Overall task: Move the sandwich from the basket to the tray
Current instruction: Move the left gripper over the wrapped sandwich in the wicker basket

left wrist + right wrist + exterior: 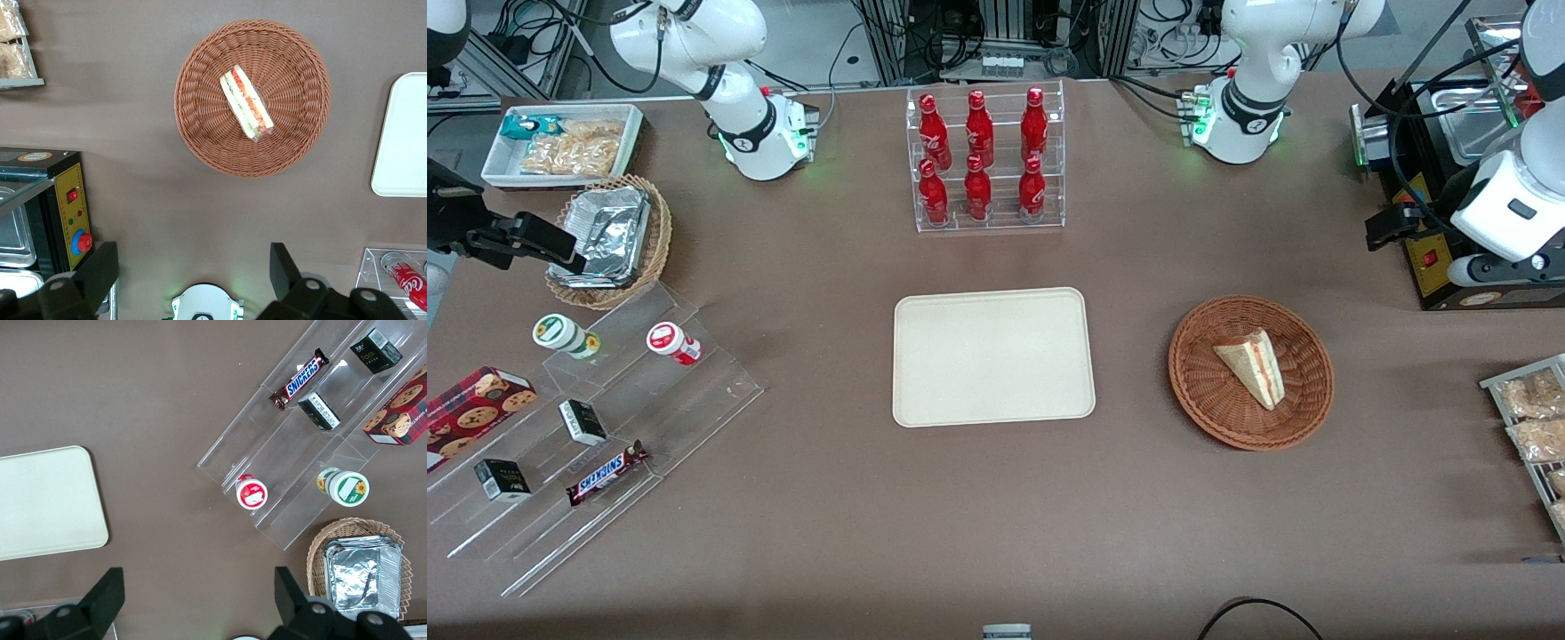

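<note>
Sandwich [1253, 366], a small triangular wedge of pale white bread with a red and green filling stripe, lies flat in the round, shallow, reddish-brown woven wicker basket [1209, 404], a little off its middle. Nothing else is in the basket.

My left gripper [193, 270] is parked high, toward the working arm's end of the table, near the black control box [1427, 258] with the yellow panel. Jaws stand wide apart, nothing between them.

From the jaws, the sandwich is well ahead and far below; basket and wedge sit whole in the wrist view, clear of both fingers [100, 267]. No contact with anything.

Long axis: the wedge runs on a diagonal across the line joining the two fingertips, neither square to it nor along it. Filling stripe faces up in the wrist view, so the cut edge is exposed. I judge a wrist turn is needed before descent, so the pads close on the two flat bread faces rather than on the pointed ends.

Flat cream-beige rectangular tray [993, 356] with rounded corners lies bare, beside the basket toward the parked arm's end, apart from it. Only its edge shows in the wrist view.

Task not yet begun, by my reading. Soft bread: I'd squeeze lightly.
</note>
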Motion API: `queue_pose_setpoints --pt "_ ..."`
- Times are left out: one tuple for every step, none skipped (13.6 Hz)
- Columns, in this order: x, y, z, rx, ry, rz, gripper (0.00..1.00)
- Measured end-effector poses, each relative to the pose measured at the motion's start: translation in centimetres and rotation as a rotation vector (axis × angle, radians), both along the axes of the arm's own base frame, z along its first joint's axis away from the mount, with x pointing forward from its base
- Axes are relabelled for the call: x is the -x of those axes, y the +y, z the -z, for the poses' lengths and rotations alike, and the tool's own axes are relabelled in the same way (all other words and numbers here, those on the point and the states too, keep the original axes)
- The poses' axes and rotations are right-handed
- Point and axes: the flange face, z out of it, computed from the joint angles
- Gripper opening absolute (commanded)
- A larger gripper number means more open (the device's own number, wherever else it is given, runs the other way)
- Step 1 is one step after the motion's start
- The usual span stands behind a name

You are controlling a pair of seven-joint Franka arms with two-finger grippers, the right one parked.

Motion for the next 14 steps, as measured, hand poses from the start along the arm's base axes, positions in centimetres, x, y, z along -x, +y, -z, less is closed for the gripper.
queue_pose_setpoints --pt "0.0 0.0 0.0 0.0 -0.002 0.0 1.0" --pt "-0.1 0.0 0.1 0.001 -0.002 0.001 1.0" --pt "-0.2 -0.1 0.5 0.001 0.005 0.002 1.0" --pt "-0.5 -0.3 1.1 0.001 0.018 0.005 1.0" --pt "-0.8 -0.6 2.2 0.0 0.034 0.01 1.0" --pt "-1.2 -1.1 3.5 0.0 0.045 0.021 1.0" --pt "-1.5 -1.8 5.0 0.0 0.052 0.033 1.0" --pt "-1.8 -2.4 6.7 0.0 0.053 0.045 1.0" --pt "-1.9 -2.8 8.4 0.001 0.05 0.054 1.0" --pt "-1.9 -3.3 10.3 0.002 0.043 0.065 1.0" --pt "-1.7 -3.7 12.1 0.003 0.035 0.074 1.0" --pt "-1.5 -3.9 13.9 0.004 0.025 0.08 1.0" --pt "-1.3 -4.0 15.6 0.006 0.013 0.083 1.0" --pt "-1.0 -3.9 17.2 0.008 -0.003 0.084 1.0"
